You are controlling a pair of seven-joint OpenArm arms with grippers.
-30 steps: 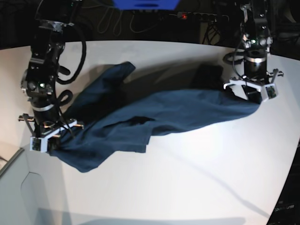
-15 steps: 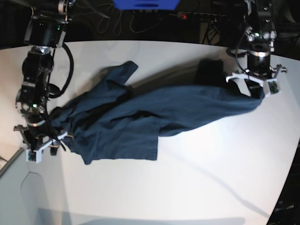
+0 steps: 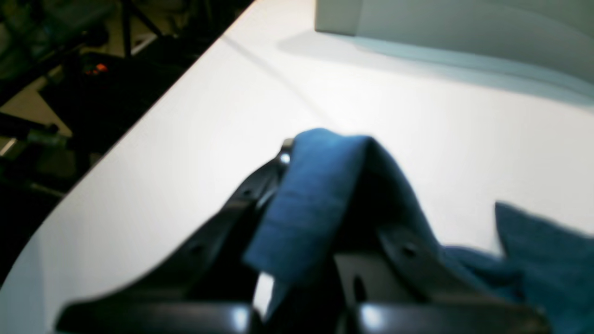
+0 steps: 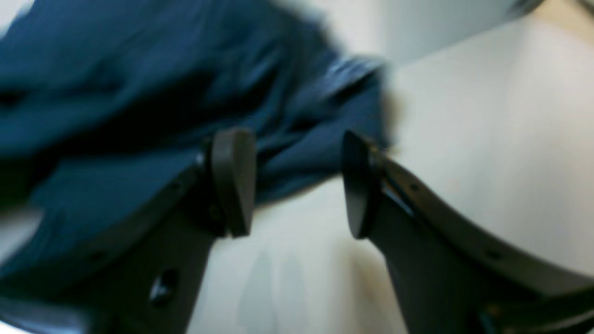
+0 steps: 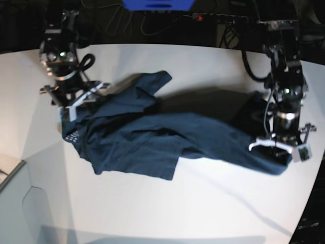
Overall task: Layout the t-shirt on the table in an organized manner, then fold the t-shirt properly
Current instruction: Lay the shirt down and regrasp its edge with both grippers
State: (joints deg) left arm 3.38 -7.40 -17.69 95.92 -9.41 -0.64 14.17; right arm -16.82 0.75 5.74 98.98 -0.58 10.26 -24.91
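Bench [image 5: 167,213]: white, matte, curving at the far edge, carrying everything; bare surface lying broad on the near side. T-shirt [image 5: 152,137]: dark navy, lying crumpled across the middle of the bench, stretching from far left to near right in the base view, one sleeve poking toward the far edge, a small white mark showing near the left end; still bunching and overlapping itself, so layout judged as only partly done. Left gripper [image 5: 278,151]: sitting at the base view's right, clamping a folded hem of the t-shirt [image 3: 320,204] between its fingers, cloth draping over the tips in the wrist view. Right gripper [image 4: 297,183]: sitting at the base view's left by the neck end, jaws standing apart and holding nothing, cloth lying just beyond the fingertips [image 4: 232,181]; wrist view blurring. Step in hand, as a judgement: spreading the cloth flat; doing it well probably meaning a fresh pinch on a single edge at the left end, keeping the pull low and even against the held hem, drawing out the overlap near the middle without dragging the whole garment. Surroundings: dark cables [image 5: 127,25] and a red indicator light [image 5: 199,18] beyond the far edge, well apart from the cloth; nothing on the bench obstructing, the only hindrance being the shirt's own folds.
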